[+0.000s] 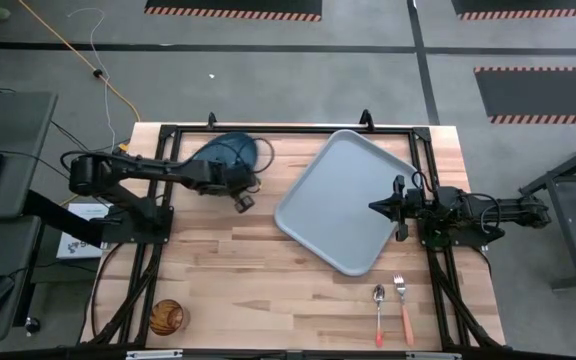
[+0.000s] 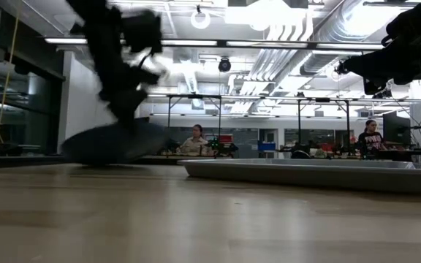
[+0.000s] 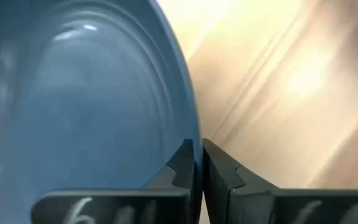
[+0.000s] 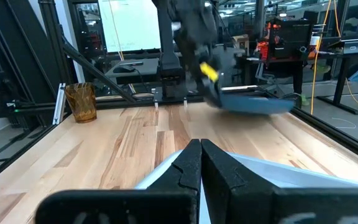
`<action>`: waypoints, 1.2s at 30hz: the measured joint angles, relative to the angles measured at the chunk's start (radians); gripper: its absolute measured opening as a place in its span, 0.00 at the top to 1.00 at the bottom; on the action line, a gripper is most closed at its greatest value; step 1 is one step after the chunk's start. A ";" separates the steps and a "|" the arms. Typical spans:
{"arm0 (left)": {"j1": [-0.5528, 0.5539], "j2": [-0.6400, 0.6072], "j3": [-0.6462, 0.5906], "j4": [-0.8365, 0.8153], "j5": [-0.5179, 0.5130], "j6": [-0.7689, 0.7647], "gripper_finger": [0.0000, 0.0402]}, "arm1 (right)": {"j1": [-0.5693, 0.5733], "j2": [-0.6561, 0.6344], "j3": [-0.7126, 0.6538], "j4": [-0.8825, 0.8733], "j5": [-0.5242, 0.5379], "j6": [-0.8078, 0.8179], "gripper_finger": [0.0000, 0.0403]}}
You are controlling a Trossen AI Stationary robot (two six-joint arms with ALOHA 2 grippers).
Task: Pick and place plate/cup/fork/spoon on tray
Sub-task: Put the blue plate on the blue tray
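The dark teal plate [image 1: 226, 152] is at the table's far left and is held up by my left gripper [image 1: 240, 183]; it also shows in the low view [image 2: 115, 142] and the right wrist view [image 4: 253, 102]. The grey-blue tray [image 1: 340, 200] lies flat at the centre right, turned at an angle. My right gripper [image 1: 398, 208] is shut and empty, well above the tray's right rim [image 2: 305, 169]. The amber cup [image 1: 166, 317] stands at the near left. The spoon [image 1: 379, 305] and the fork [image 1: 404, 305] lie side by side at the near right. My left gripper pinches the plate's rim [image 3: 194, 134], one finger [image 3: 182, 165] inside the plate and the other outside it. The fingers come from above, on the plate's near-right side. The plate is tilted, and it looks raised off the table.
A black frame [image 1: 168, 135] runs along the table's far edge and both sides. Bare wood lies between the plate and the tray and across the near middle. People sit at desks in the room beyond the table [image 2: 196, 139].
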 joint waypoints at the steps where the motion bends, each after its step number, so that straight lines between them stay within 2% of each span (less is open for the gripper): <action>1: -0.020 0.000 0.046 -0.005 -0.008 0.026 0.99 | 0.000 0.000 0.000 0.000 0.000 0.000 1.00; 7: -0.157 0.085 0.328 -0.006 -0.127 0.227 0.99 | 0.000 0.000 0.000 0.000 0.000 0.000 1.00; 15: -0.317 0.404 0.628 -0.002 -0.178 0.478 1.00 | 0.000 0.002 0.000 0.000 0.000 0.000 1.00; 20: -0.337 0.595 0.701 0.014 -0.130 0.558 1.00 | 0.000 0.002 0.000 0.000 0.000 0.000 1.00; 24: -0.337 0.708 0.738 0.109 -0.124 0.640 1.00 | 0.000 0.002 0.000 0.000 0.000 0.000 1.00; 28: -0.337 0.794 0.786 0.215 -0.093 0.741 1.00 | 0.000 0.002 0.000 0.000 0.000 0.000 1.00; 36: -0.323 0.899 0.926 0.287 -0.056 0.900 1.00 | 0.000 0.002 0.000 0.000 0.000 0.000 1.00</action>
